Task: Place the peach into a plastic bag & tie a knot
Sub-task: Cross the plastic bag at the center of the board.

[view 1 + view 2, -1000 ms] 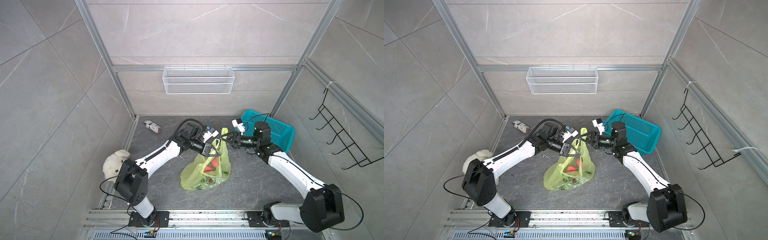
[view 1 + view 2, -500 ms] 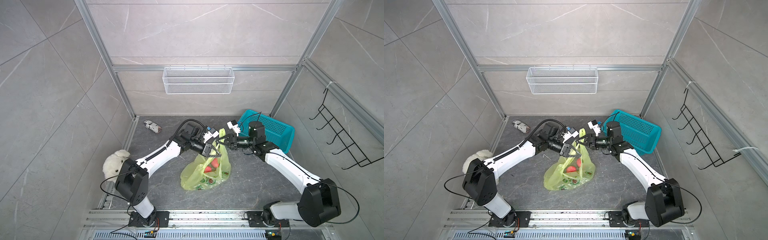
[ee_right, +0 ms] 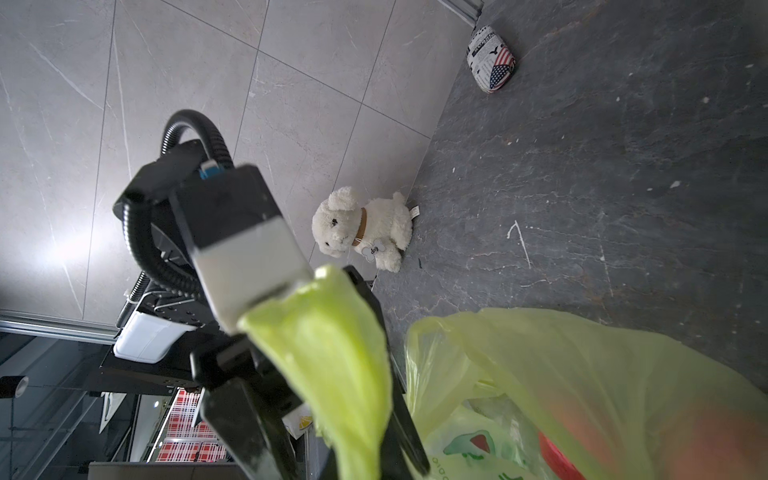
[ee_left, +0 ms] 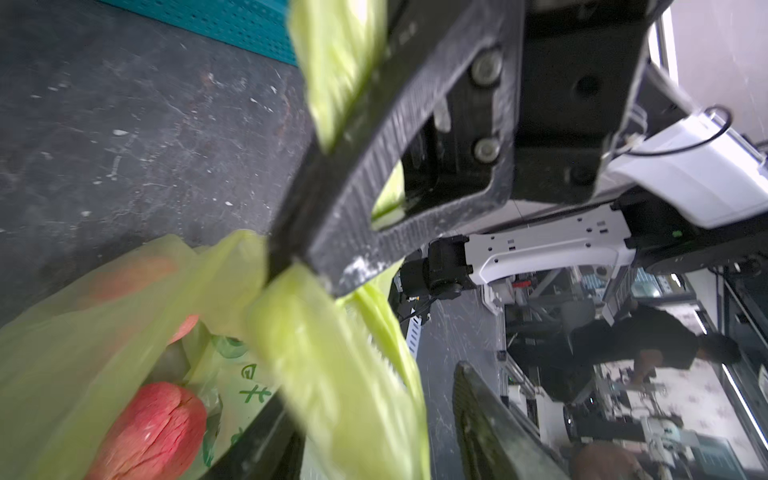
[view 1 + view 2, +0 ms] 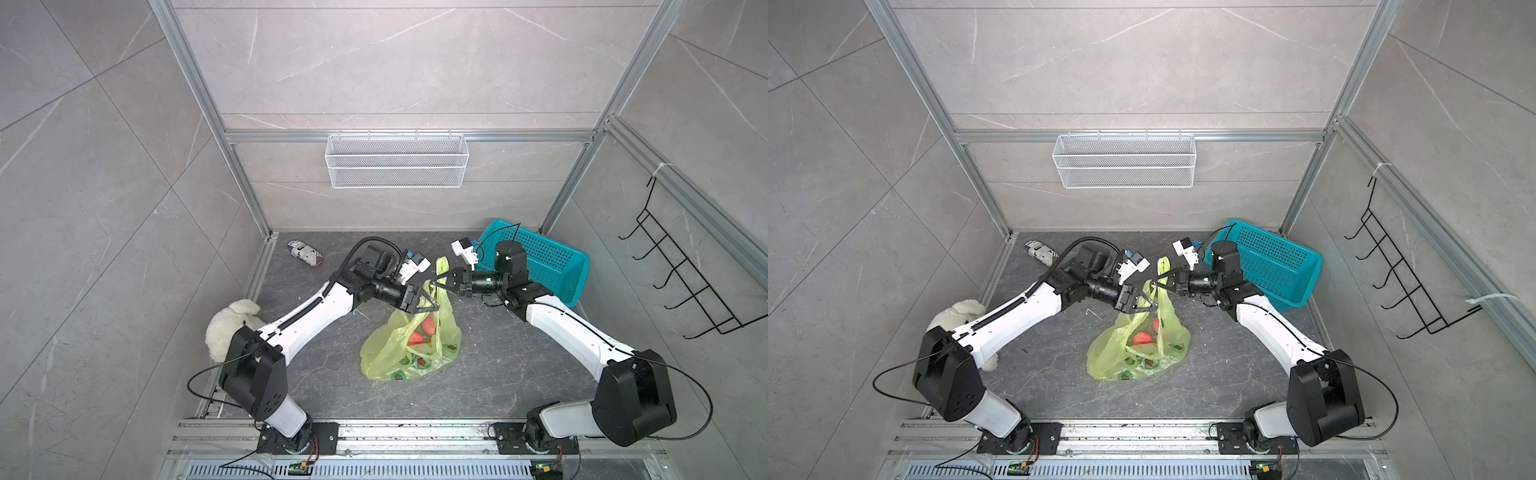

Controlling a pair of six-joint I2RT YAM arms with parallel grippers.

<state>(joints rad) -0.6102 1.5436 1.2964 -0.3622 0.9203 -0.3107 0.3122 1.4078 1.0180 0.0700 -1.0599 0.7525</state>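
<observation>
While my right jaws are clamping the raised handle strap [image 5: 442,268] of the plastic bag [image 5: 399,357] sitting on the surface [image 5: 519,374], peach [image 5: 417,337] inside, my left jaws are gaping wide around that strap; thin film is risking slipping free before knotting.

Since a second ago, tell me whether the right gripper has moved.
Yes. The right gripper shifted away from the teal basket toward the left gripper, and shut on the plastic bag.
</observation>
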